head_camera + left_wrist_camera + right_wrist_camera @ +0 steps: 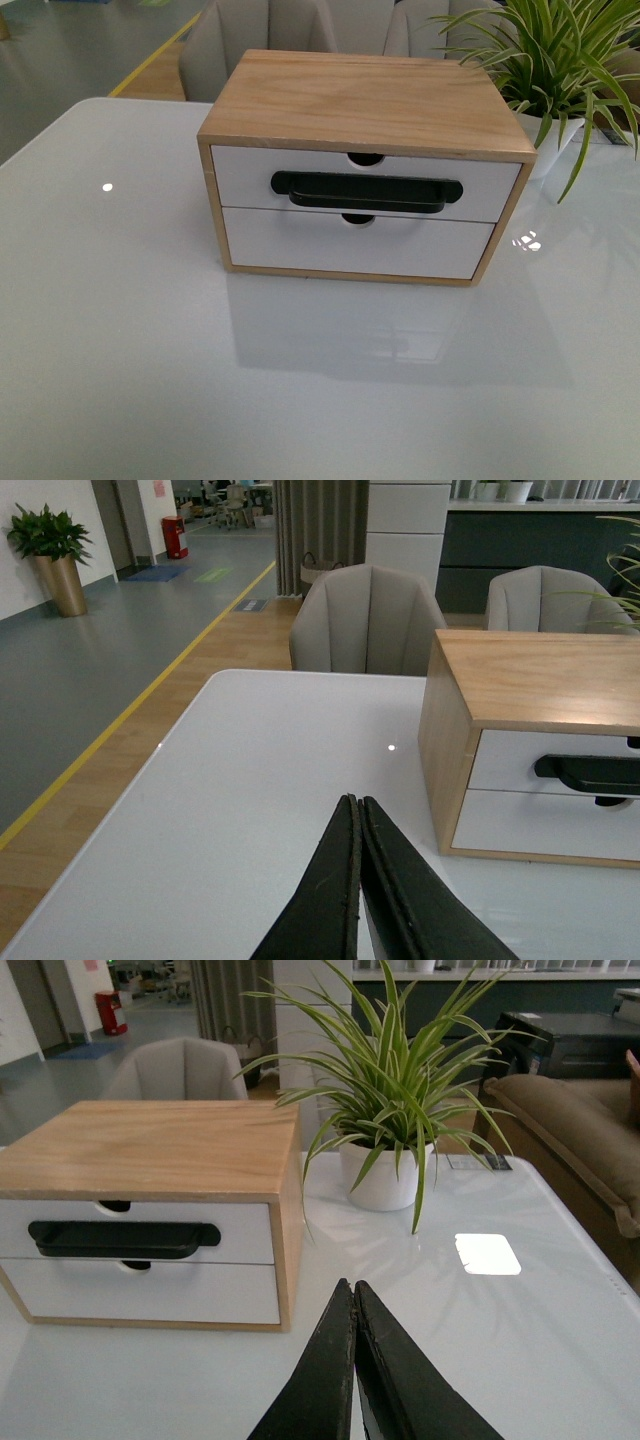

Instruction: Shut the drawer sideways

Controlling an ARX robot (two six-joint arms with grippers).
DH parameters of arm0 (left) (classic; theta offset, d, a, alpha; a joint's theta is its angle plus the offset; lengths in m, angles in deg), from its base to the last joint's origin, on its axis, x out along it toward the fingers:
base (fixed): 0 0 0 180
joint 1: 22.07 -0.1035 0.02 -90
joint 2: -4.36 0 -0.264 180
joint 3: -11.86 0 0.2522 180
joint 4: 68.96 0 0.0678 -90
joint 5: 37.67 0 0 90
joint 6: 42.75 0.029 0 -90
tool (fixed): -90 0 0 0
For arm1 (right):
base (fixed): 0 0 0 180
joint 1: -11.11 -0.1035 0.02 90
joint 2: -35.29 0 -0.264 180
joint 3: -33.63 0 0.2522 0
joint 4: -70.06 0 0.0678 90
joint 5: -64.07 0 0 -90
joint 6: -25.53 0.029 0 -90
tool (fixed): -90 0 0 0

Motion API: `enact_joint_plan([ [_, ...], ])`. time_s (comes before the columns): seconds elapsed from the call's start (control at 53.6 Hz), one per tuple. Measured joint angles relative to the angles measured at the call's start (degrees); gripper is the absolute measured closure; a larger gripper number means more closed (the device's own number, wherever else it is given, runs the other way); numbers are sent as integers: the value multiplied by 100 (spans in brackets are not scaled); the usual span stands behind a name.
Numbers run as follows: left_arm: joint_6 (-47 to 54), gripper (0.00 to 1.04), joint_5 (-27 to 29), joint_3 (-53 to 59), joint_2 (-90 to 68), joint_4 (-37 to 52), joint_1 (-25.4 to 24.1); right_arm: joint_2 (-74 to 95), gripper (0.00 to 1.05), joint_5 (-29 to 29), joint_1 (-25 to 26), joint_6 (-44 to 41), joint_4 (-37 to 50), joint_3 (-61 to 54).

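Observation:
A light wood cabinet [365,100] stands on the white table [120,330], facing me. Its upper drawer [250,175] has a white front, a long black bar handle [365,190] and a half-round notch, and sits flush with the cabinet frame. The plain lower drawer front [300,245] has no handle. Neither arm shows in the front view. My left gripper [355,802] is shut and empty, above the table, left of the cabinet [520,680]. My right gripper [350,1285] is shut and empty, right of the cabinet [150,1145].
A potted spider plant [560,70] in a white pot stands at the cabinet's back right; it also shows in the right wrist view [385,1090]. Grey chairs [368,620] stand behind the table's far edge.

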Motion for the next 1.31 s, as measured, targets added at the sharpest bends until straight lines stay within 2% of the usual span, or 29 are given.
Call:
enact_joint_plan([
  [0.149, 0, 103, 0, 0, 247, -247, 0, -223, 103, 0, 0, 0, -227, 0],
  [0.261, 0, 103, 0, 0, 411, -417, 0, -1045, 103, 0, 0, 2, -1147, 0],
  [0.317, 0, 103, 0, 0, 496, -501, 0, -1143, 103, 2, 0, 2, -1178, 0],
  [0.429, 0, 103, -2, 0, 1276, -1423, 0, -1161, 103, 4, 0, 2, -1193, 0],
  [0.895, -4, 102, -2, 0, 1460, -1486, 0, -1169, 103, 2, 0, 2, -1198, 0],
  [1.082, -2, 67, 0, 0, 1460, -1486, 0, -1169, 70, 2, 0, 2, -1198, 0],
  [1.156, -2, 48, 0, -2, 1460, -1486, 0, -1169, 51, 2, 0, 2, -1198, 0],
  [1.305, -2, 22, 0, 0, 1460, -1486, 0, -1169, 25, 2, 0, 2, -1198, 0],
])
